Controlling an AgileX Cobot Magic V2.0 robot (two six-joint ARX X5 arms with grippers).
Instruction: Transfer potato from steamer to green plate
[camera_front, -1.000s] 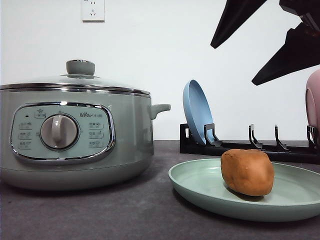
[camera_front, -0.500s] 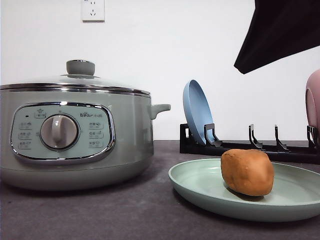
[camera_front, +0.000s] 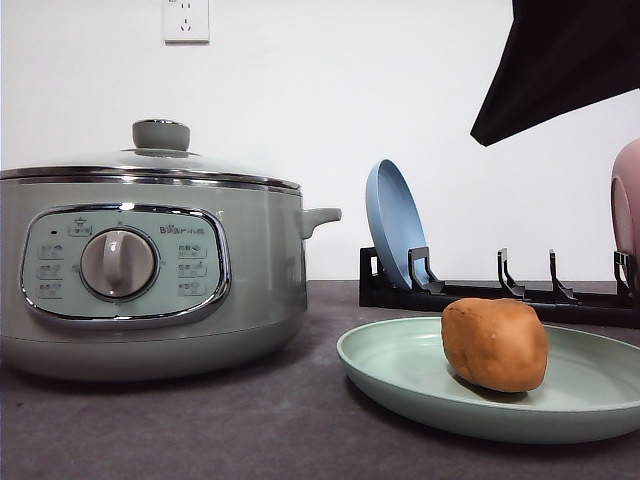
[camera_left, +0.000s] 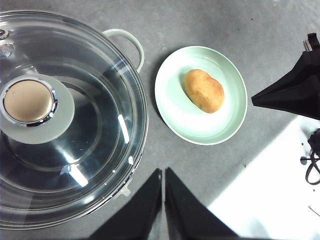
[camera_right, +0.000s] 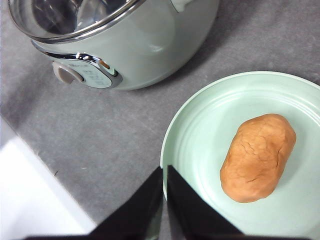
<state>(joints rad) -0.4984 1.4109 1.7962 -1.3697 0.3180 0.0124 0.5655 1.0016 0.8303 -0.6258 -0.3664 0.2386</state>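
potato (camera_front: 495, 344) resting free on green plate (camera_front: 400, 375), at 3 o'clock from lidded steamer (camera_front: 150, 270); transfer apparently done. both end effectors, left (camera_left: 163, 200) and right (camera_right: 165, 200), pinched closed, empty, hovering above.

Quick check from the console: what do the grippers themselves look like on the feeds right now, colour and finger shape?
Both are matte black. The left gripper and right gripper each have two flat, wedge-shaped fingers tapering to narrow tips. No markings visible on them. In the front view a plain black angular piece fills the upper right.
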